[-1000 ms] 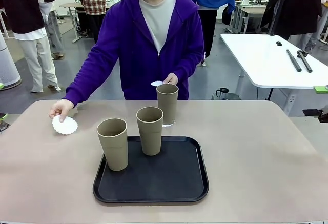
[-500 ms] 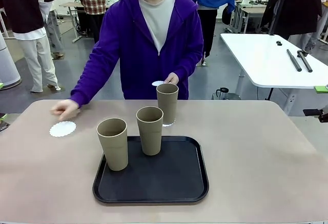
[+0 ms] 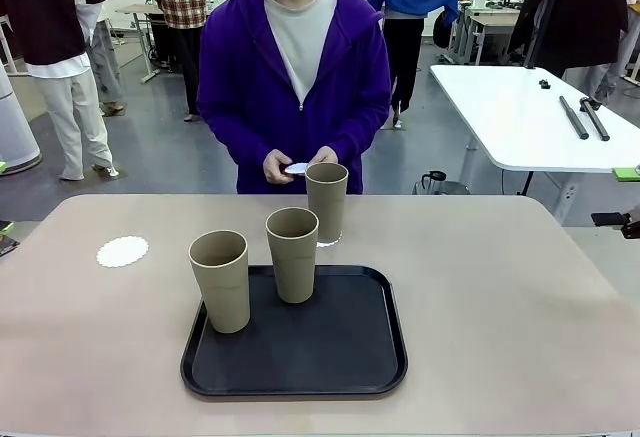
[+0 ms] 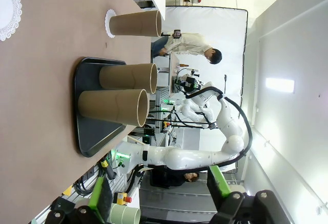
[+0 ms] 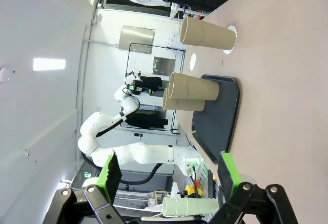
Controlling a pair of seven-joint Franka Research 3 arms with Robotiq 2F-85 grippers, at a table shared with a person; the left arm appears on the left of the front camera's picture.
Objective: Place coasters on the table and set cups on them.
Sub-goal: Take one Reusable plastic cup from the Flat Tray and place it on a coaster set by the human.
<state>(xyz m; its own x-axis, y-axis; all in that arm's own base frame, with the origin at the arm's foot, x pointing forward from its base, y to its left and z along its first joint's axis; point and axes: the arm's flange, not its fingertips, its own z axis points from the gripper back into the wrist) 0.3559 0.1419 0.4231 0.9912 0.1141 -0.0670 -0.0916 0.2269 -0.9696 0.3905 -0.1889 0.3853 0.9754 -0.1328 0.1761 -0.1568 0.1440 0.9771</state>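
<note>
1. front view: third coaster (image 3: 296,168) pinched flat in the person's hands (image 3: 277,167), just behind the far cup (image 3: 327,202), which already stands on a doily (image 3: 327,243); bare coaster (image 3: 122,251) lying on the table (image 3: 500,297), well apart from those fingers; tray cups (image 3: 292,254) waiting in the black tray (image 3: 295,357).
2. left wrist view: left gripper (image 4: 158,193) spread wide, nothing between the pads; tray cups straight ahead of the fingertips, far cup beyond them, bare coaster farther out and off to one side.
3. right wrist view: right gripper (image 5: 169,170) likewise spread and empty; tray cups ahead of the fingertips, far cup past them.
4. likely step in hand: laying the last coaster. best set flat on open table, well apart from the other two and off the tray's rim; then each tray cup lowered upright and centred, with scalloped edge showing all round.
</note>
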